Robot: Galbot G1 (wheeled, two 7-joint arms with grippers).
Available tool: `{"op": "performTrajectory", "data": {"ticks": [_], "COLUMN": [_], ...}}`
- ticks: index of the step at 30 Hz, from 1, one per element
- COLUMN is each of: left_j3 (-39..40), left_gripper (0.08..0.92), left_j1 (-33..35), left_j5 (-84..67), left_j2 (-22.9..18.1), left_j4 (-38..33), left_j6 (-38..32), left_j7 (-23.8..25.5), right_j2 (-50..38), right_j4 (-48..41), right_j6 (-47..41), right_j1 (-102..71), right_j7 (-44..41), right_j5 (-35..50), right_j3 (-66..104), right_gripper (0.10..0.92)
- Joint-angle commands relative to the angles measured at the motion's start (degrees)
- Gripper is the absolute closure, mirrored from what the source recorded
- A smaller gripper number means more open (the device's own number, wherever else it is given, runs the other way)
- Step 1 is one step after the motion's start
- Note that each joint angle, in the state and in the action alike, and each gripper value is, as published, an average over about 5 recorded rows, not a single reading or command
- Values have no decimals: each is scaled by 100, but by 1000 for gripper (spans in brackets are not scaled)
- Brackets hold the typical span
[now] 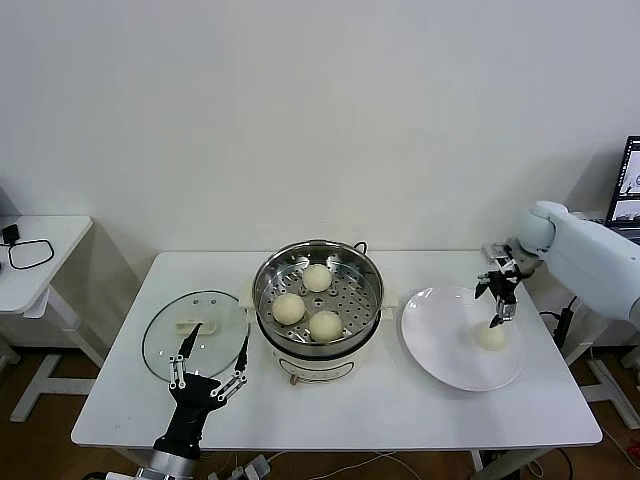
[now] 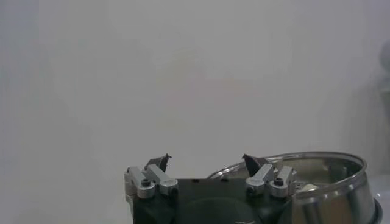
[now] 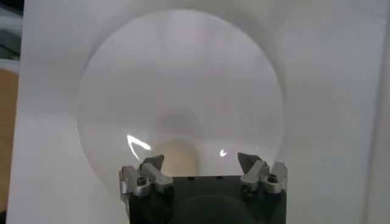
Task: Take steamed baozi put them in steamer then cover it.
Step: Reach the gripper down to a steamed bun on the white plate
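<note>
The steamer [image 1: 318, 262] stands mid-table with three baozi on its perforated tray [image 1: 317, 277] [image 1: 289, 308] [image 1: 326, 325]. One more baozi [image 1: 492, 336] lies on the white plate [image 1: 440, 345] at the right, and it also shows in the right wrist view as a baozi [image 3: 177, 158] between the spread fingers. My right gripper [image 1: 497, 300] [image 3: 200, 160] hangs open just above it, holding nothing. The cover [image 1: 195, 335] lies flat on the table left of the steamer. My left gripper [image 1: 208, 364] [image 2: 206, 159] is open and empty over the cover's near edge, with the steamer rim [image 2: 323, 164] beside it.
A white side table [image 1: 35, 255] with a black cable stands at the far left. A laptop screen [image 1: 630, 180] shows at the right edge. A cord trails from the steamer's back toward the table's far edge.
</note>
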Motion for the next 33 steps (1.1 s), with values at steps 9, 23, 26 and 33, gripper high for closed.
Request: {"op": "performTrajectory", "data": {"ticks": [9, 23, 26, 33], "left_j3": [2, -13, -8, 4], "left_gripper": [177, 177, 177, 177], "left_j1": [-16, -34, -34, -41], "left_j5": [-1, -3, -3, -6], "left_j2": [-15, -18, -18, 4], "left_j4": [46, 117, 117, 89], "left_j6": [11, -2, -5, -4], "left_j7": [7, 8, 5, 0], "right_j2": [33, 51, 25, -88], "right_j4": [-360, -387, -362, -170], "right_j6": [-233, -275, -276, -289], "right_j1": [-565, -570, -579, -404], "right_j7": [499, 444, 450, 393], "right_j5": [241, 226, 223, 312], "right_j3": [173, 104, 98, 57], "right_gripper": [203, 271, 297, 340]}}
